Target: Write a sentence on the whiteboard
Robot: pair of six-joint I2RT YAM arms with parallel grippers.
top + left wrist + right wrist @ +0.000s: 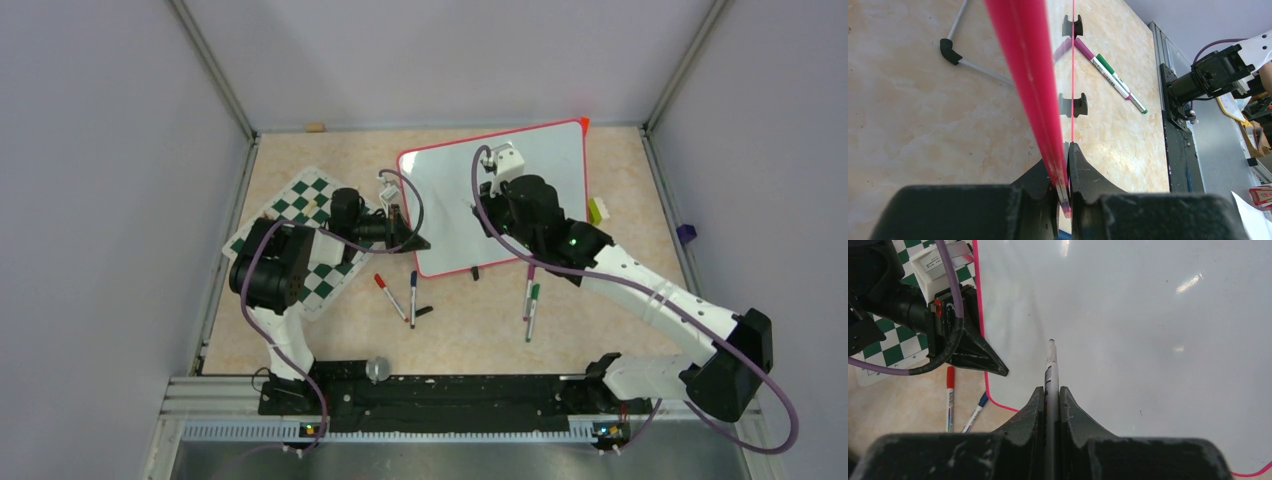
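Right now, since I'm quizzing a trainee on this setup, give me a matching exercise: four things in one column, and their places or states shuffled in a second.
Things:
1. left gripper
2. right gripper
3. green marker
4. chess mat

Places or states:
A. lying on the table beside a purple marker
B. shut on a marker above the whiteboard
C. lying left of the whiteboard
D. clamped on the whiteboard's red frame

Pairs: 1-D, 2-B, 3-A, 4-C.
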